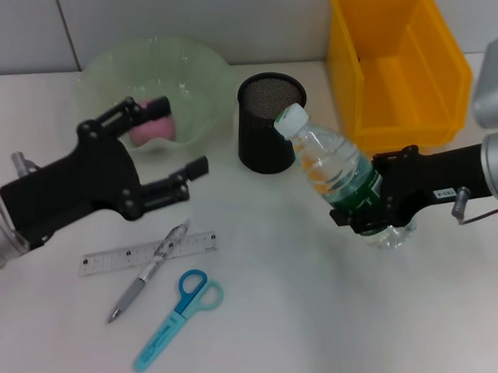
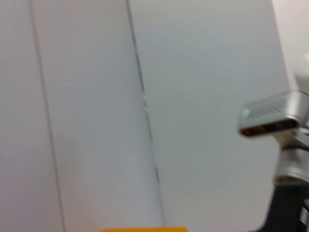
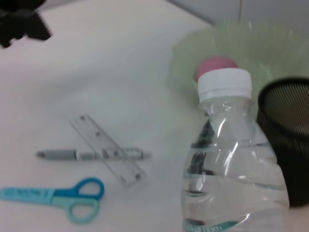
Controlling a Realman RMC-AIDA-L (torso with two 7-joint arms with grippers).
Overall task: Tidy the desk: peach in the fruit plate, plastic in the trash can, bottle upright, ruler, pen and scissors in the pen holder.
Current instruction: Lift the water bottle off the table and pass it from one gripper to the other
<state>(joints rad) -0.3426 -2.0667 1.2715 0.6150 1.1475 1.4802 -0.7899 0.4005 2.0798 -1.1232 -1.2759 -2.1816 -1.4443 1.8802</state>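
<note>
My right gripper (image 1: 369,209) is shut on the lower body of a clear water bottle (image 1: 332,161) with a white cap. It holds the bottle tilted, cap toward the black mesh pen holder (image 1: 270,122). The bottle takes up only the right part of the right wrist view (image 3: 231,164). My left gripper (image 1: 181,137) is open and empty at the front rim of the green fruit plate (image 1: 200,70). The pink peach (image 1: 155,130) lies in that plate. A clear ruler (image 1: 116,257), a grey pen (image 1: 148,271) across it and blue scissors (image 1: 179,308) lie flat on the desk in front. No plastic scrap shows.
A yellow bin (image 1: 396,65) stands at the back right, behind the right arm. The pen holder stands between plate and bin. The left wrist view shows only wall, the right arm's wrist camera (image 2: 275,118) and a strip of the yellow bin (image 2: 142,229).
</note>
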